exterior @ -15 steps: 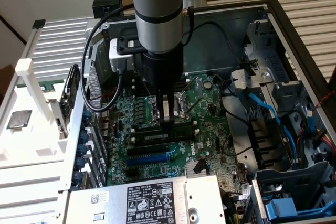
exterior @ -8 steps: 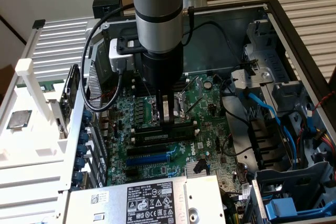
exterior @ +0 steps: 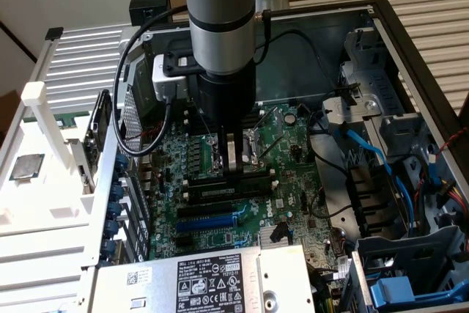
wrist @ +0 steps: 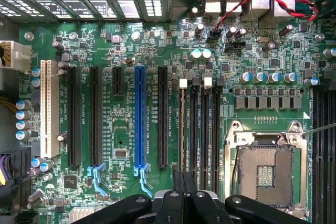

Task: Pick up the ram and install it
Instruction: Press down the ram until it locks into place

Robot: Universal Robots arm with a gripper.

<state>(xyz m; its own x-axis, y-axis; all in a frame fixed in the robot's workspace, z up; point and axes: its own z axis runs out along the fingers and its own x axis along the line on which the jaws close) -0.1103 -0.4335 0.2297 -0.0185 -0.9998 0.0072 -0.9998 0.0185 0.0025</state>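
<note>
The ram [exterior: 229, 190] lies seated edge-up in a black slot on the motherboard [exterior: 293, 144], beside the CPU socket [wrist: 265, 174]. The gripper [exterior: 233, 170] stands directly over it, fingers pressed together, tips at the stick's top edge. The blue slot [wrist: 139, 121] sits nearby, with the open computer case [exterior: 410, 49] all around.
</note>
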